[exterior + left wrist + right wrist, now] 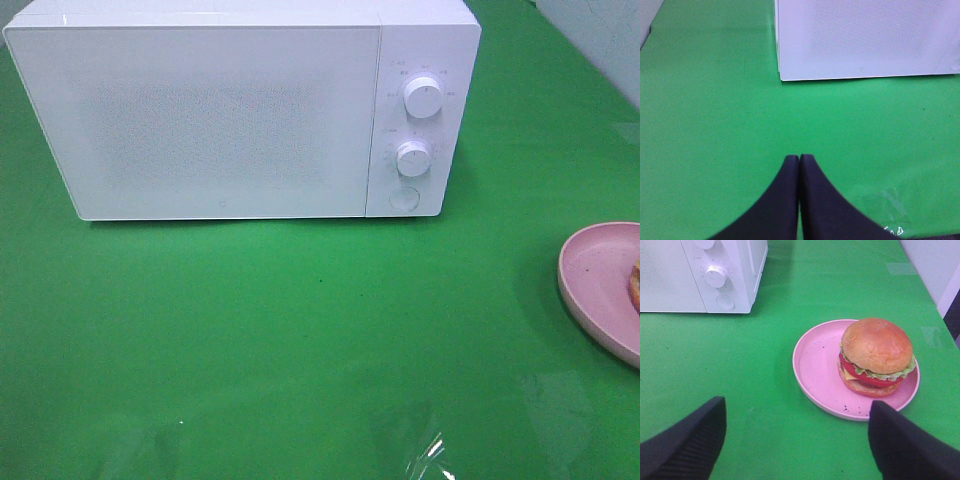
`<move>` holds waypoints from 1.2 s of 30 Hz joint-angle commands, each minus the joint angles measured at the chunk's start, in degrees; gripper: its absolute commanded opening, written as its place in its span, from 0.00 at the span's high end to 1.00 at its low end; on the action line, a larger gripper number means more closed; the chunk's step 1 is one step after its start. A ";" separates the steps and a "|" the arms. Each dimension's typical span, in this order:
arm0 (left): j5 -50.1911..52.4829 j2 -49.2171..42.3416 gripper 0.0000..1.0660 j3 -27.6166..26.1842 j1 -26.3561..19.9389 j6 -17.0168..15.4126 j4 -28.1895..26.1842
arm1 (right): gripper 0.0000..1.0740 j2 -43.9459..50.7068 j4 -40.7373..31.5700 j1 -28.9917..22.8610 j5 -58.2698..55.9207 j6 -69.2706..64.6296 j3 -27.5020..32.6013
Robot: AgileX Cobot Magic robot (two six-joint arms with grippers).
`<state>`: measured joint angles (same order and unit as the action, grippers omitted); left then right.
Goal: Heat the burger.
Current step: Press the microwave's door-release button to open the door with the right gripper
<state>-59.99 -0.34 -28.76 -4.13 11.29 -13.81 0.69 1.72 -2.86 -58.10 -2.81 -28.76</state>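
The burger [876, 356], with a golden-brown bun, lettuce, tomato and cheese, sits toward one side of a round pink plate [817, 362]. In the exterior high view only a sliver of the burger [635, 283] shows at the right edge, on the pink plate [595, 275]. My right gripper [797, 432] is open, short of the plate, with nothing between its black fingers [690, 442]. My left gripper [799, 160] is shut and empty above the green cloth. The white microwave [240, 110] stands at the back with its door closed.
The microwave has two round knobs [423, 97] and a round button [404, 197] on its right panel. A green cloth [300, 350] covers the table. Clear tape [430, 450] glints near the front edge. A pale wall [600, 40] borders the far right.
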 commanded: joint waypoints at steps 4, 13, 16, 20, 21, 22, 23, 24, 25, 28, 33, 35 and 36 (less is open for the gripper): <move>0.52 -1.55 1.00 0.23 -0.06 -0.17 -0.06 | 0.29 1.03 0.17 -0.17 0.74 0.00 0.23; 0.52 -1.55 1.00 0.23 -0.06 -0.17 -0.06 | 0.29 1.03 0.17 -0.17 0.74 0.00 0.23; 0.52 -1.55 1.00 0.23 -0.06 -0.17 -0.06 | 0.29 1.03 0.17 -0.17 0.80 0.00 0.23; 0.52 -1.55 1.00 0.23 -0.06 -0.17 -0.06 | 0.29 -0.11 0.11 -0.17 0.80 0.00 0.06; 0.52 -1.55 1.00 0.23 -0.06 -0.17 -0.06 | 0.29 -0.11 0.11 -0.17 0.80 0.00 0.06; 0.52 -1.55 1.00 0.23 -0.06 -0.17 -0.06 | 0.29 -1.66 0.11 -0.17 0.86 0.00 -0.86; 0.52 -1.55 1.00 0.23 -0.06 -0.17 -0.06 | 0.29 -3.72 0.11 -0.17 1.55 -0.06 -2.12; 0.52 -1.55 1.00 0.23 -0.06 -0.17 -0.06 | 0.29 -3.72 0.11 -0.17 1.55 -0.06 -2.12; 0.52 -1.55 1.00 0.23 -0.06 -0.17 -0.06 | 0.29 -5.50 0.17 -0.17 2.92 -0.29 -2.92; 0.52 -1.55 1.00 0.23 -0.06 -0.17 -0.06 | 0.29 -8.08 0.34 -0.17 5.90 -1.55 -2.92; 0.52 -1.55 1.00 0.23 -0.06 -0.17 -0.06 | 0.29 -11.12 0.34 -0.17 9.11 -1.89 -2.86; 0.52 -1.55 1.00 0.23 -0.06 -0.17 -0.06 | 0.29 -13.52 0.34 -0.17 11.97 -1.89 -2.86; 0.52 -1.55 1.00 0.23 -0.06 -0.17 -0.06 | 0.29 -13.52 0.34 -0.17 11.97 -1.89 -2.86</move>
<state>-59.99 -0.34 -28.76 -4.13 11.29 -13.81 -12.66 1.72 -2.86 -47.44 -4.30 -31.28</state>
